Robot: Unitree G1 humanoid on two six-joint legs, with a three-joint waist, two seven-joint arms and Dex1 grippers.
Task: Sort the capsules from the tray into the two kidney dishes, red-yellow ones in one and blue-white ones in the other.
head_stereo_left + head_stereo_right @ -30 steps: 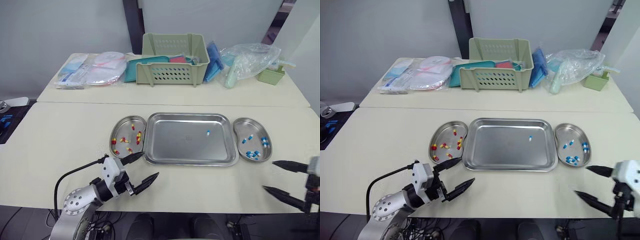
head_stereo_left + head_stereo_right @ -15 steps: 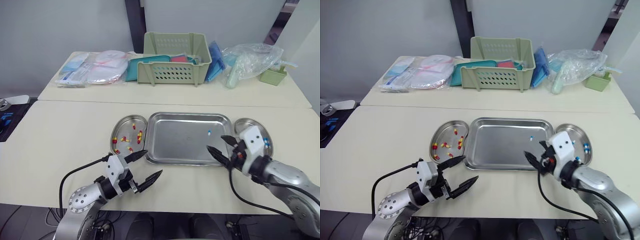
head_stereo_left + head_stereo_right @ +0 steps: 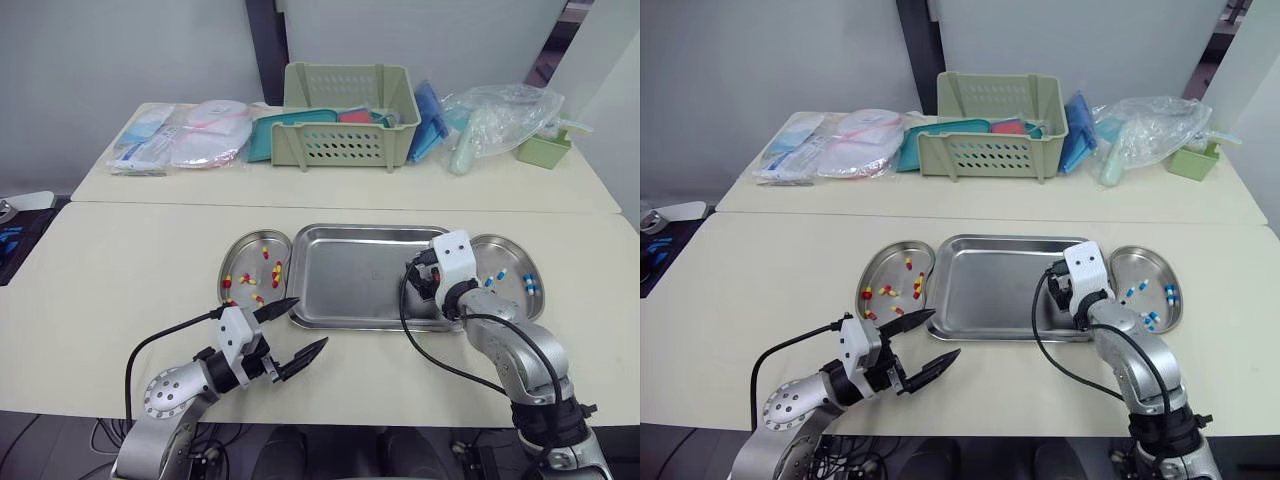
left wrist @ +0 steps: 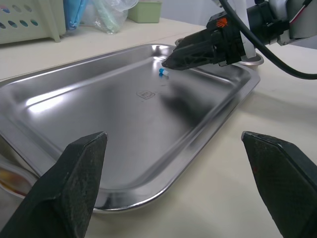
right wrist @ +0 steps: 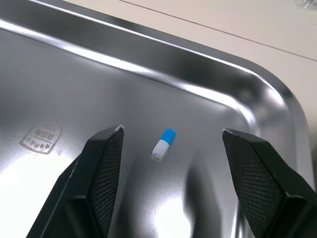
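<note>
Right wrist view: lone blue-white capsule lies flat on the tray floor, right end, between the right gripper fingers, spread. Light, smooth, probably rolls (slippery on steel); pinch mid-body. Left gripper spread, off tray's near-left corner.

Far table: pale green perforated basket in middle, teal flat pack against its left side, blue packs at its right. Wrapped white-pink packets at left end. Clear plastic bag, small green box at right end.
</note>
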